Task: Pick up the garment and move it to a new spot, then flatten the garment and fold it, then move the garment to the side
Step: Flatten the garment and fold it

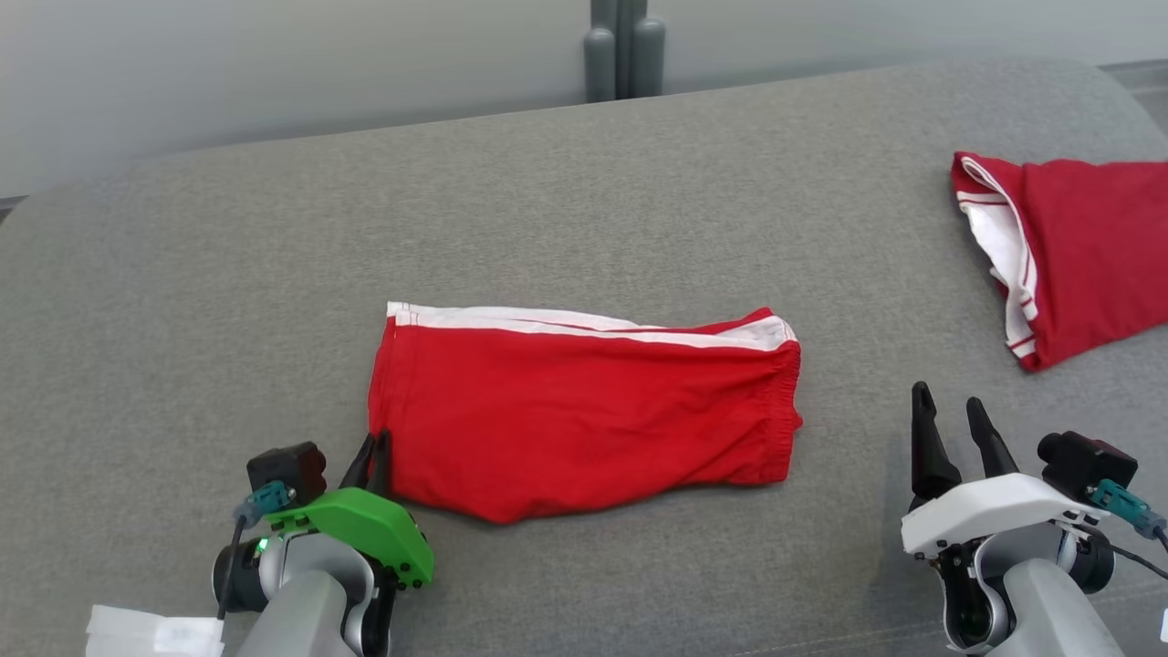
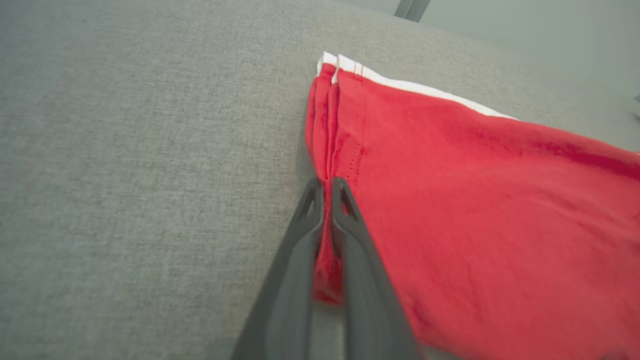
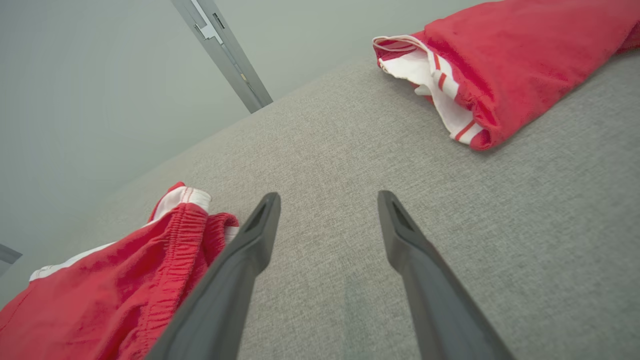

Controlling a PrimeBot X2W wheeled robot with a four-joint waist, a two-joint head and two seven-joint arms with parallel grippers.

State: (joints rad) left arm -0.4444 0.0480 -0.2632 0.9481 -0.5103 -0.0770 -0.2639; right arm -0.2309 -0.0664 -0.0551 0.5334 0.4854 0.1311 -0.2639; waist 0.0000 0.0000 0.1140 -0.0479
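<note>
The garment (image 1: pixel 575 411), red shorts with a white side stripe, lies folded in the middle of the grey cushion (image 1: pixel 584 201), waistband to the right. My left gripper (image 1: pixel 376 447) is shut on the garment's lower left hem corner. In the left wrist view the left gripper (image 2: pixel 326 187) pinches a fold of the garment (image 2: pixel 480 210) between its dark fingers. My right gripper (image 1: pixel 949 411) stands open over bare cushion to the right of the waistband, touching nothing. The right wrist view shows the right gripper (image 3: pixel 327 200) wide apart, with the garment's waistband (image 3: pixel 165 250) at lower left.
A second red garment with white trim (image 1: pixel 1077 246) lies bunched at the cushion's right edge, also in the right wrist view (image 3: pixel 500 65). A grey post (image 1: pixel 625 46) stands behind the cushion. Something white (image 1: pixel 151 631) sits at the lower left corner.
</note>
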